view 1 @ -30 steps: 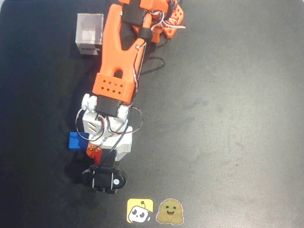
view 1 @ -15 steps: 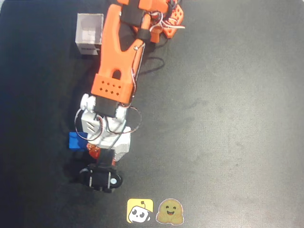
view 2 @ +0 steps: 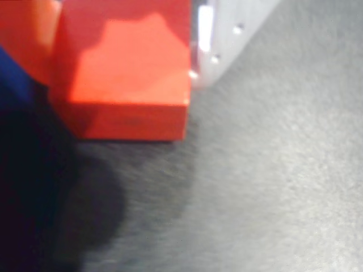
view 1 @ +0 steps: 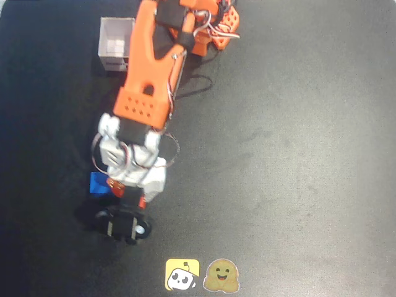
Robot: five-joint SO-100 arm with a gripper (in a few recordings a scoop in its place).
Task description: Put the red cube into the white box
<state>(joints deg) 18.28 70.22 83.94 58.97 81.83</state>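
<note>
red cube [view 2: 127, 68] sits between the fingers [view 2: 212, 39], grip unclear; carrying it to the white box [view 1: 116, 44] remains

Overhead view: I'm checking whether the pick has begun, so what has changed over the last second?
The arm has swung toward the picture's left and slightly up, carrying the gripper and its black wrist camera with it, closer against the blue cube. In the wrist view the red cube sits between an orange finger and a white finger. The blue cube, white box and two stickers have not moved.
</note>
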